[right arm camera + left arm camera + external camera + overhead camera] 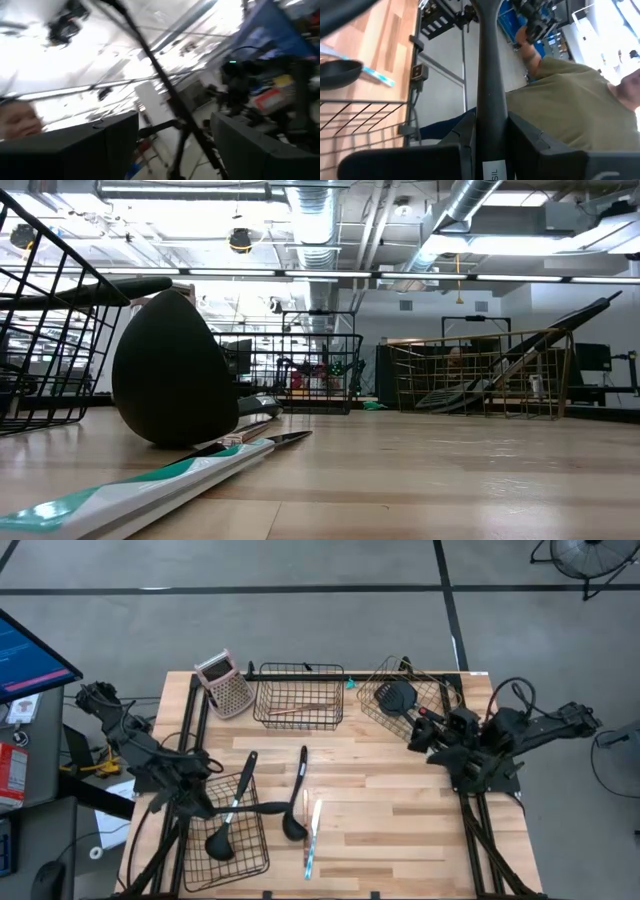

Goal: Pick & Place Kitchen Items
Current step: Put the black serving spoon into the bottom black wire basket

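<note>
My left gripper point(212, 804) is at the black wire basket point(250, 865) at the near left, shut on a black utensil's handle point(489, 100). The handle reaches toward the table's right point(255, 808). A black ladle point(222, 838) lies in that basket. Another black ladle point(294, 826) and a teal-and-white utensil point(312, 840) lie on the table beside it. Which head belongs to the held handle I cannot tell. My right gripper point(422, 738) is open beside the gold wire basket point(440, 690), which holds a black slotted spatula point(395, 697). My left gripper pinches the black handle point(490, 125) between its two fingers point(466, 140), and a printed label on the handle sits right at the fingers. The handle runs on past the fingertips. In the low view a handle point(90, 292) runs level above the table.
A pink-topped metal grater point(225, 685) stands at the far left. A black wire basket point(298, 720) at the far middle holds a wooden-handled utensil point(300, 708). A person in a green shirt point(570, 110) stands beyond the table. Bare wood lies at the near right point(420, 830).
</note>
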`<state>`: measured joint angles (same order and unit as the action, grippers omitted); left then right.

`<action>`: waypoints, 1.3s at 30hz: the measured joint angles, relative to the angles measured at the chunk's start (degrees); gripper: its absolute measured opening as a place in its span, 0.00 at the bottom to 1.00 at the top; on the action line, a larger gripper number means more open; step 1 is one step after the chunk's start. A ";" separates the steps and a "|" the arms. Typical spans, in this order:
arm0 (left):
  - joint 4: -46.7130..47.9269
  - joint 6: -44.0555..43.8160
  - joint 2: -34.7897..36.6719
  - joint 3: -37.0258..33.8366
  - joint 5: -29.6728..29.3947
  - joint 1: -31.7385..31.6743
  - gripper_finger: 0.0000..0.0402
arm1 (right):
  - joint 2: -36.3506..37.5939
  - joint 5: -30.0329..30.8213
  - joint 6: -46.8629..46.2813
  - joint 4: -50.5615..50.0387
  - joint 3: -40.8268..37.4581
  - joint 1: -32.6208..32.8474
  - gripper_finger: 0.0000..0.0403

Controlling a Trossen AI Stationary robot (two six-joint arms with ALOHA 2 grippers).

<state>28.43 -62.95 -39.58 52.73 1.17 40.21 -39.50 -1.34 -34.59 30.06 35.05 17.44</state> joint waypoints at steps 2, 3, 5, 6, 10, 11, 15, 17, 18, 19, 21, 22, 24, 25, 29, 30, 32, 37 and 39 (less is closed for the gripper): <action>1.92 -0.01 0.81 0.00 0.19 0.00 0.15 | 1.39 -4.90 0.00 -0.68 0.00 -2.57 0.61; 2.77 -0.01 1.16 0.00 0.19 -0.06 0.15 | 2.29 -6.37 0.01 -1.72 0.00 -3.94 0.61; 3.93 0.01 1.67 0.00 0.24 -0.46 0.15 | 4.43 -7.93 0.37 -5.10 0.00 -6.94 0.61; 4.15 -0.03 1.83 0.00 0.22 -0.70 0.15 | 5.68 -8.01 0.71 -7.08 0.00 -8.48 0.61; 5.28 -0.35 2.56 0.00 0.19 -0.87 0.15 | 11.01 -8.00 2.03 -13.88 0.00 -13.79 0.61; 5.95 -0.37 2.69 0.00 0.22 -0.87 0.15 | 12.18 -8.00 2.03 -15.35 0.00 -14.87 0.61; 10.30 -0.47 2.85 0.00 0.22 -0.87 0.15 | 15.39 -7.87 2.14 -20.33 0.02 -17.88 0.61; 13.80 -0.43 2.85 0.00 0.22 -0.87 0.15 | 16.02 -7.81 2.15 -21.27 0.00 -18.75 0.61; 15.64 -0.41 2.85 0.00 0.22 -0.87 0.15 | 16.29 -7.83 2.16 -21.39 0.00 -19.07 0.61; 17.75 -0.41 2.81 0.00 0.23 -0.85 0.15 | 16.45 -7.83 2.14 -21.32 0.00 -19.28 0.61; 21.70 -0.40 2.70 0.00 0.62 -0.85 0.15 | 16.50 -7.85 2.16 -21.33 0.00 -19.53 0.61; 23.69 -0.38 2.67 0.00 0.81 -0.85 0.15 | 16.48 -7.83 2.16 -21.70 0.00 -19.51 0.61; 27.36 -0.38 2.70 0.00 0.89 -0.85 0.15 | 16.43 -7.83 2.39 -22.87 0.00 -19.51 0.61; 28.72 -0.38 2.70 0.00 0.89 -0.85 0.15 | 16.43 -7.83 2.76 -23.58 0.00 -19.51 0.61; 31.02 -0.37 2.70 0.00 1.91 -0.85 0.15 | 16.26 -7.83 2.92 -25.52 0.00 -19.51 0.61; 30.97 -0.35 2.70 0.00 2.48 -0.85 0.15 | 16.24 -7.83 3.00 -25.51 0.00 -19.51 0.61; 30.99 -0.38 2.70 0.00 3.93 -0.85 0.15 | 16.28 -7.83 3.04 -25.39 0.00 -19.50 0.61; 30.99 -0.11 2.67 0.00 10.44 -0.85 0.15 | 16.26 -7.82 3.06 -25.37 0.00 -19.51 0.61; 30.99 1.02 2.42 0.00 14.70 -0.85 0.15 | 16.26 -7.83 3.09 -25.43 0.00 -19.49 0.61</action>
<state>59.42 -61.93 -37.16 52.73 15.87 39.35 -23.24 -9.17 -31.50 4.63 35.05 -2.04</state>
